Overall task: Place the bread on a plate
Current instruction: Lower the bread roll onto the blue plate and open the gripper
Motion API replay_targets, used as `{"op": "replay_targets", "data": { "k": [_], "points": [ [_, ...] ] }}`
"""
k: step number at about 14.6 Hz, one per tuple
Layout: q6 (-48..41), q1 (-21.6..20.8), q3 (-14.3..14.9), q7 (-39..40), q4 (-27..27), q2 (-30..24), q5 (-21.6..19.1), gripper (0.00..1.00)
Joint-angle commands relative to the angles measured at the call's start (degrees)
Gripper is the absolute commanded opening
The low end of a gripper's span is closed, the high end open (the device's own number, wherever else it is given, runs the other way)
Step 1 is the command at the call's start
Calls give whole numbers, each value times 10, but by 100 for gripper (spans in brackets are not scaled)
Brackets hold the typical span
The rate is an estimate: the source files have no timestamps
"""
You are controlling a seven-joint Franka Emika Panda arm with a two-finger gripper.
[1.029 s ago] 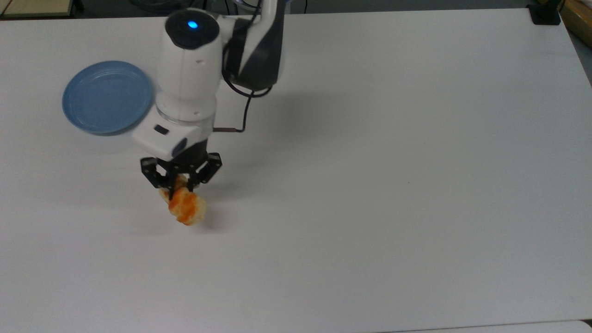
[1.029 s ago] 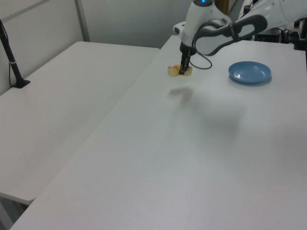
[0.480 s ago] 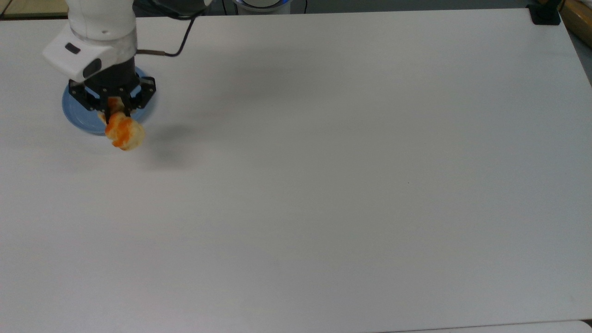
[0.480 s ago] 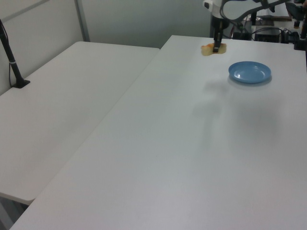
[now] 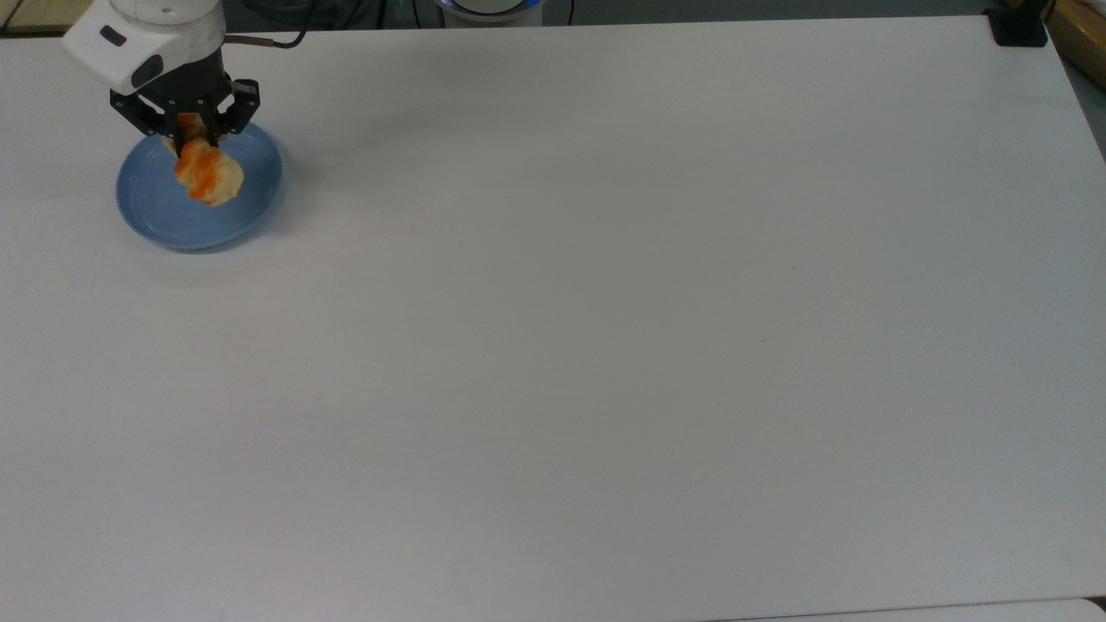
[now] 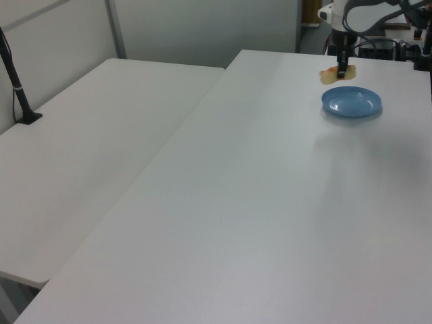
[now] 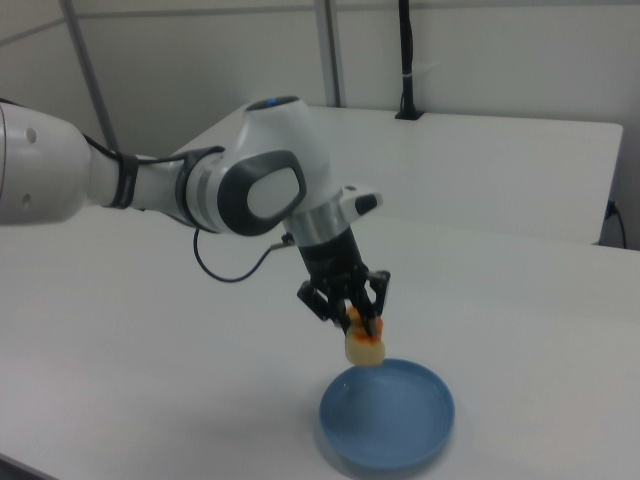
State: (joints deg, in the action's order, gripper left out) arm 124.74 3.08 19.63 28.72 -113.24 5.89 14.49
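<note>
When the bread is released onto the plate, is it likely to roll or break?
The bread hangs whole from the gripper, so it probably will not break. Its lumpy oblong shape suggests little rolling. The plate has a raised rim that would likely stop it.

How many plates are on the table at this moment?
1. The plate lies near the far left corner of the table in the top view, with the bread held over it by the gripper. Nothing on the table could hide another.
</note>
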Motion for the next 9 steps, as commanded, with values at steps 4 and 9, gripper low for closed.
{"op": "replay_targets", "data": {
  "k": [4, 9],
  "points": [
    [92, 31, -4, -85, -81, 7, 77, 32],
    [102, 36, -1, -129, -80, 25, 100, 100]
  ]
}}
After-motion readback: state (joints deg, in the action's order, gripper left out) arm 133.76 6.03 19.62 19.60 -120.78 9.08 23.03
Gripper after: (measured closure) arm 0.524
